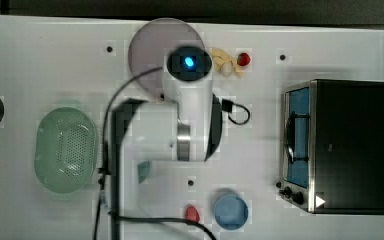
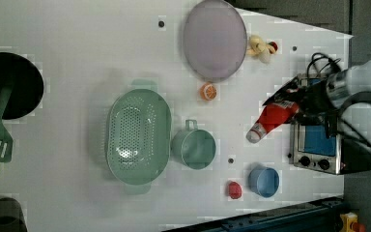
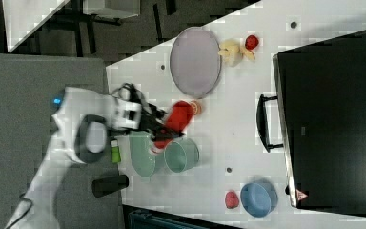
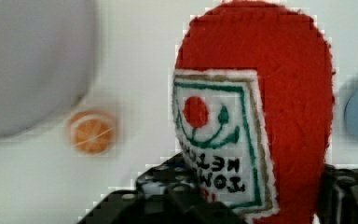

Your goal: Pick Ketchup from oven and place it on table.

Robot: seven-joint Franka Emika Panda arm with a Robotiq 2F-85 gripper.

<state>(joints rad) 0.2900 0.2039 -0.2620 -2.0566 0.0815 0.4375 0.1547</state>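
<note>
One ketchup [image 2: 273,117] between gripper [image 2: 297,107] jaws

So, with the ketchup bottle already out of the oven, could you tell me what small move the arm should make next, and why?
Probably lower it toward bare table. The gripper is shut on the ketchup bottle, which hangs tilted, cap down, clear of the oven. In the left view, open tabletop lies under the cap, between the green cup and the blue bowl.

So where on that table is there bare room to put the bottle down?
The widest bare stretch of table lies left of the grey plate in the left view, above the green colander. A smaller patch sits between the mint cup and oven. Around the blue bowl it is crowded.
</note>
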